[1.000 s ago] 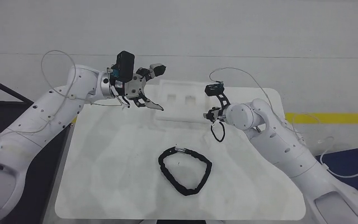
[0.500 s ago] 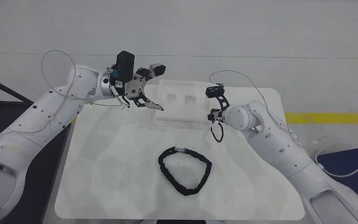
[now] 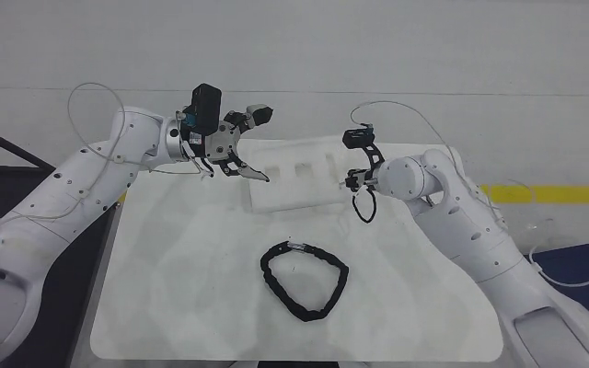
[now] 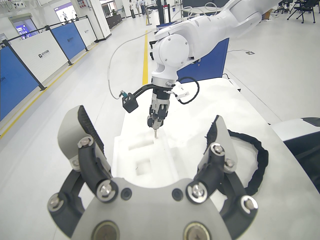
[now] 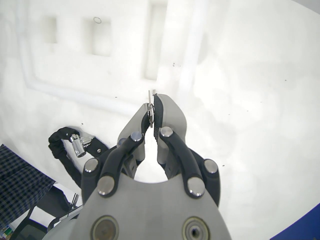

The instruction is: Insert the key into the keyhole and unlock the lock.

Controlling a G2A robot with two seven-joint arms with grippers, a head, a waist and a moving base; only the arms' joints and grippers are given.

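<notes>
My right claw [image 5: 153, 102] is pressed together on the key [image 5: 150, 96]. It pinches the bow and ring between the pads, and only a short length of blade pokes out past the tips. It hangs over the right end of the white foam tray [image 3: 294, 191] at the far side of the table [image 3: 184, 276].

The key looks small, thin, stiff and smooth, so I judge it will be light but quick to twist or slide in the pads if the tip meets any resistance. My hold is on the flat of the bow, which should suit turning it.

The chain lock [image 3: 328, 256] lies in a closed loop at the middle of the table, nearer than the tray. Its black sleeved chain will be floppy, and I expect the metal lock cylinder [image 5: 79, 148] at the loop's far left to skid or roll under a push. I cannot make out the keyhole itself.

My left claw [image 3: 258, 145] is spread wide and empty above the tray's left end. The rigid cylinder is the best place for it to brace, not the chain.
</notes>
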